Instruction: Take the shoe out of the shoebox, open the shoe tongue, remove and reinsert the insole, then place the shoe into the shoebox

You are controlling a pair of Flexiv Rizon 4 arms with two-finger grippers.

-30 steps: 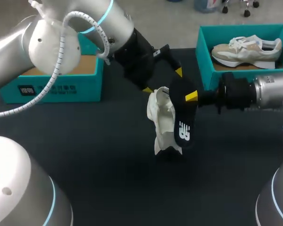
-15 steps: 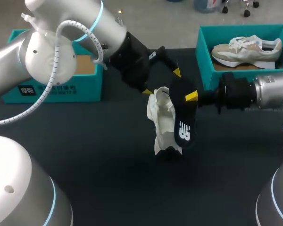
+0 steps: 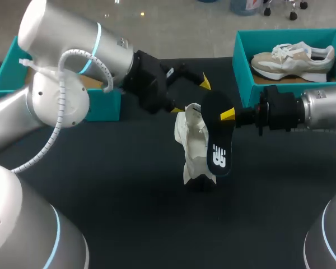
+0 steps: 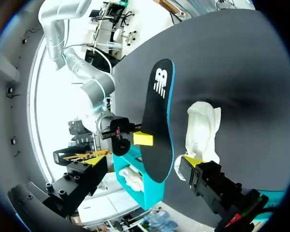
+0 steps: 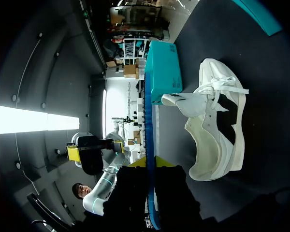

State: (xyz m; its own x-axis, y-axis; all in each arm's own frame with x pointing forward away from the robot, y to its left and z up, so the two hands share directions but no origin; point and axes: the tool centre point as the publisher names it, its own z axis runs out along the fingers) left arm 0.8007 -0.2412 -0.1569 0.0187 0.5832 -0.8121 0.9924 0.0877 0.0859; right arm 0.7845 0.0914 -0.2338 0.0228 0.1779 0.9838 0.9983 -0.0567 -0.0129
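Since a second ago my left arm (image 3: 73, 45) has swung back toward its own side, and its wrist now reaches in lower over the matte black table (image 3: 129, 196). My left gripper (image 3: 190, 96) has shifted only slightly, while the shoe, the insole and my right arm sit as before.

My left gripper is spread wide and grips nothing. It hovers just above the top end of the white low-top sneaker (image 3: 193, 140). In the left wrist view one of its yellow fingertips (image 4: 191, 161) is close beside the sneaker (image 4: 203, 125), but I cannot tell if it touches.

My right gripper (image 3: 225, 115) is clamped on the black foam insole (image 3: 217, 143) with a blue edge, near its upper end. The right wrist view shows that insole (image 5: 149, 125) edge-on between my fingers. It hangs just beside the sneaker (image 5: 217, 130), out of the shoe. I cannot tell whether its lower end meets the table.

The sneaker stands upright on its sole near the table's middle. Its opening faces up, and the tongue is pulled out.

Behind my right gripper stands the open teal cardboard shoebox (image 3: 241, 73), holding a beige sneaker (image 3: 294, 59). A second teal box (image 3: 105, 106) sits behind my left arm.
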